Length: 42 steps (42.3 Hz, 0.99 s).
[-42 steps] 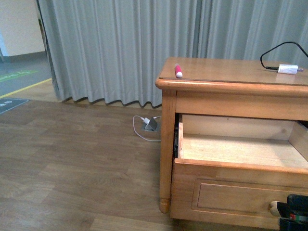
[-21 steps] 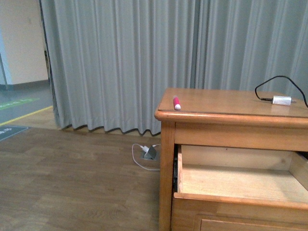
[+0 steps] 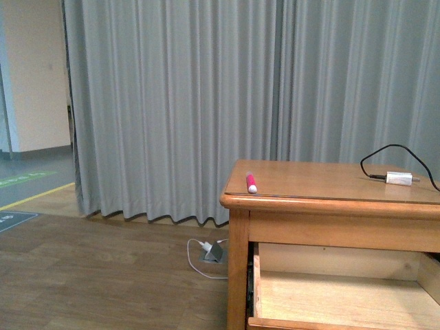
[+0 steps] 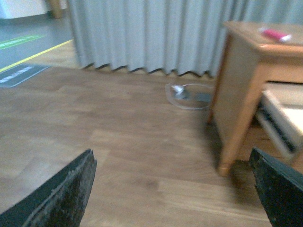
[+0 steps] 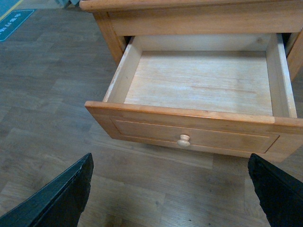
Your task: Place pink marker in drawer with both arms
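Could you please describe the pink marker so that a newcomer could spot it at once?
Find the honey-coloured wooden cabinet before the grey curtain. Near the front left corner of its top lies the pink marker. It is short and pink-red with a white end, unlike the white adapter with its black cable further right.

Front view: soft, even indoor light, rather dim, cool grey cast. Curtain [image 3: 206, 103] folds shaded in gentle vertical bands. Cabinet top [image 3: 323, 180] shows faint sheen near front edge; drawer [image 3: 344, 295] interior darker beneath it. Detail slightly soft.
Left wrist view: blurred throughout; marker [image 4: 274, 34] a smudge, floor [image 4: 118, 142] grain smeared, dark shadow at cabinet foot. Fingers [image 4: 68, 196] of left gripper [image 4: 171, 158] black, unfocused.
Right wrist view: sharpest; drawer boards pale, evenly lit, shadow on floor beneath drawer front. Fingers [image 5: 66, 194] of right gripper [image 5: 170, 158] murky.
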### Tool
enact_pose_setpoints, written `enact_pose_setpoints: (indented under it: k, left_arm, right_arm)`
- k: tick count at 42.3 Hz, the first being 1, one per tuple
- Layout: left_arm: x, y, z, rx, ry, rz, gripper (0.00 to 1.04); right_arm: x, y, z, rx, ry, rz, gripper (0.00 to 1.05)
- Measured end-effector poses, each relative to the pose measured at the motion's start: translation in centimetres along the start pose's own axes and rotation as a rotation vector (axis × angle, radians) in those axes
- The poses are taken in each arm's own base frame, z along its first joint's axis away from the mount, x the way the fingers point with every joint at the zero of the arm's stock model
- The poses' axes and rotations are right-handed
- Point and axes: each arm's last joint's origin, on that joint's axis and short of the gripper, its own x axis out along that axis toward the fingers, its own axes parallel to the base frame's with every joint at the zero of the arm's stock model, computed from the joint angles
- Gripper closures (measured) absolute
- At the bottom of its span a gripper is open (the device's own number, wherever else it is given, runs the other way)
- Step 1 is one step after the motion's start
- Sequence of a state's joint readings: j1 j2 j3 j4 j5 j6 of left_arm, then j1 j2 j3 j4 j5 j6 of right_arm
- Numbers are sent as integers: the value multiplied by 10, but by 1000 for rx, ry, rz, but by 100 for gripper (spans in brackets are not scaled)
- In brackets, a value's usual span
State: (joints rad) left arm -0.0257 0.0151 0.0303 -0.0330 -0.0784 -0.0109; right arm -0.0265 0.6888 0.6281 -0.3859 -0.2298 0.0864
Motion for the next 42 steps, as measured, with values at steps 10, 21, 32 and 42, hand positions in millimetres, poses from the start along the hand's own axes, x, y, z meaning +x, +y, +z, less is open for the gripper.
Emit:
enact_pose_setpoints:
  k: [10,21,32,42]
  left_arm:
    - [19,-25,40,67,76,7,6]
    - [128,-57,111,91,31,-113,6]
    - [240,-110,122,139,115,-192,6]
    - [332,-186,128,155,149,-248,6]
  right_arm:
    - [0,0,0,0,0,0,8]
    - [0,0,0,0,0,0,8]
    - [0,0,0,0,0,0,8]
    - [0,0,0,0,0,0,8]
